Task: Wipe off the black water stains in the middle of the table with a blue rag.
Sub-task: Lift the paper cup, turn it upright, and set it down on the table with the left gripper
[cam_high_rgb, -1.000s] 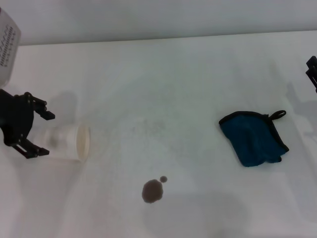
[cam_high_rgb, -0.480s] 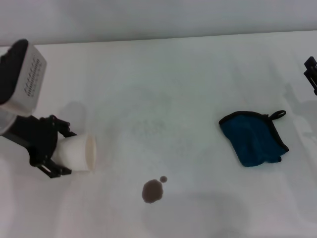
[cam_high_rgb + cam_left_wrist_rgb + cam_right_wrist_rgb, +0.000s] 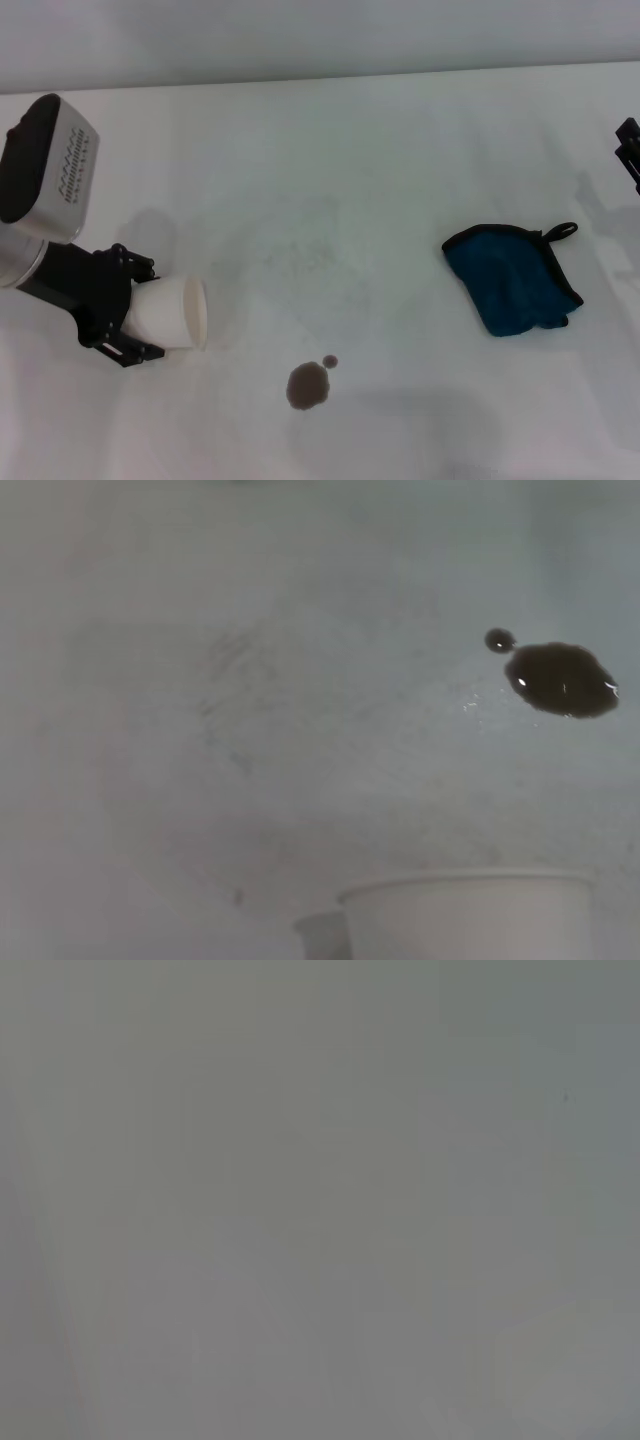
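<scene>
The black water stains, a roundish blot with a tiny dot beside it, lie on the white table near its front middle; they also show in the left wrist view. The blue rag lies flat at the right, with its black loop at the far corner. My left gripper is at the left, open around a white paper cup that lies on its side, mouth toward the stains. The cup's rim shows in the left wrist view. My right gripper sits at the right edge, beyond the rag.
The right wrist view shows only plain grey surface. A faint grey smudge marks the table behind the stains.
My left arm has swung in from the left edge and pushed the cup to the right and toward the front, closer to the stains. The rag, stains and right gripper have not moved.
</scene>
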You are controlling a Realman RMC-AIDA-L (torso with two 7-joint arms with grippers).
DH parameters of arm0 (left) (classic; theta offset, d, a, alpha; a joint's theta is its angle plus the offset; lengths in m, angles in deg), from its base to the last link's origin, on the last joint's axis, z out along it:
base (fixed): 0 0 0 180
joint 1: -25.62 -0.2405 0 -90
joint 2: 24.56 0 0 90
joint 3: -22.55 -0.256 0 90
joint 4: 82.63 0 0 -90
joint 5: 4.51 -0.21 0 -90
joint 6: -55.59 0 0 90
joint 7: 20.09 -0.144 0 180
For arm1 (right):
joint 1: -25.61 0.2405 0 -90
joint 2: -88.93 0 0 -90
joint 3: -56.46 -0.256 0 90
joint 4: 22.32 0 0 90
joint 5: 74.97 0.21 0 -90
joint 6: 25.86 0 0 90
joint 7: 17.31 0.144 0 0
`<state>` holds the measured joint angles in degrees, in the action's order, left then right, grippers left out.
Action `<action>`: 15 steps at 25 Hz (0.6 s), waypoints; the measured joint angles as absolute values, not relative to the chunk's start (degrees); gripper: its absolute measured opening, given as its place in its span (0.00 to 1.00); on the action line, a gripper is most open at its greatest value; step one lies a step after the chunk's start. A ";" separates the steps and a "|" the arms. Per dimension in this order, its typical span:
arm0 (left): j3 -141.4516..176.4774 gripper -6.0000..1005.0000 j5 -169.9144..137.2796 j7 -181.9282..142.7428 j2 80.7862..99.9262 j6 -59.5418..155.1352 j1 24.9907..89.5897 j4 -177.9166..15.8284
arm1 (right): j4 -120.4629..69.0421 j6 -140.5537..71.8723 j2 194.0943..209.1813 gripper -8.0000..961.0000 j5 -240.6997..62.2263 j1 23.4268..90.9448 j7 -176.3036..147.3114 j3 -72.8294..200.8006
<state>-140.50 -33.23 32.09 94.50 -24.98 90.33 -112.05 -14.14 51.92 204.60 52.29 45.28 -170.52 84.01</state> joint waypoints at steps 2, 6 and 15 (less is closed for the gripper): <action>-140.50 0.87 -33.03 32.44 94.46 -25.00 90.31 -112.07 | -14.14 51.77 204.59 0.87 52.29 45.36 -170.51 84.01; -140.49 0.82 -31.51 32.56 94.58 -25.10 90.28 -112.21 | -14.15 51.53 204.54 0.87 52.29 45.36 -170.50 83.99; -140.57 0.75 -10.54 31.15 94.32 -32.67 88.24 -119.51 | -14.84 51.26 204.43 0.87 52.29 45.55 -170.50 84.70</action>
